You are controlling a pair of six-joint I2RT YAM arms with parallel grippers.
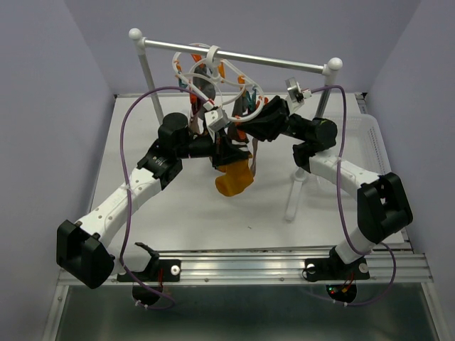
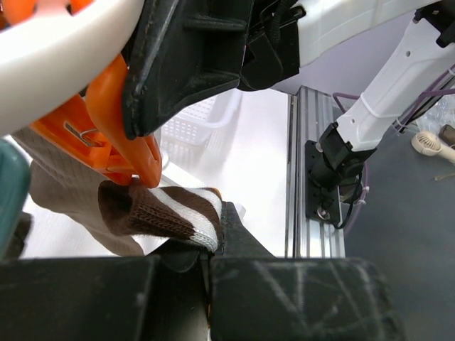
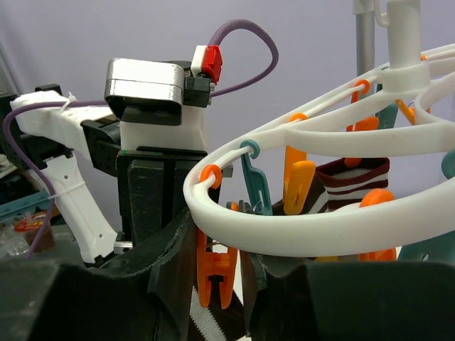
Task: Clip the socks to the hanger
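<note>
While the overhead view shows several socks dangling under the hanger (image 1: 214, 57), the left wrist view reveals the left gripper (image 2: 210, 266) clamped on a striped sock (image 2: 167, 212) just below an orange clip (image 2: 117, 145). Seen from the right wrist, the right gripper (image 3: 219, 298) squeezes that clip. What the white basket (image 2: 193, 128) contains cannot be told.

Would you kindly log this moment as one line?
left hand holds striped sock | right hand grips orange clip | hanger on rack
</note>
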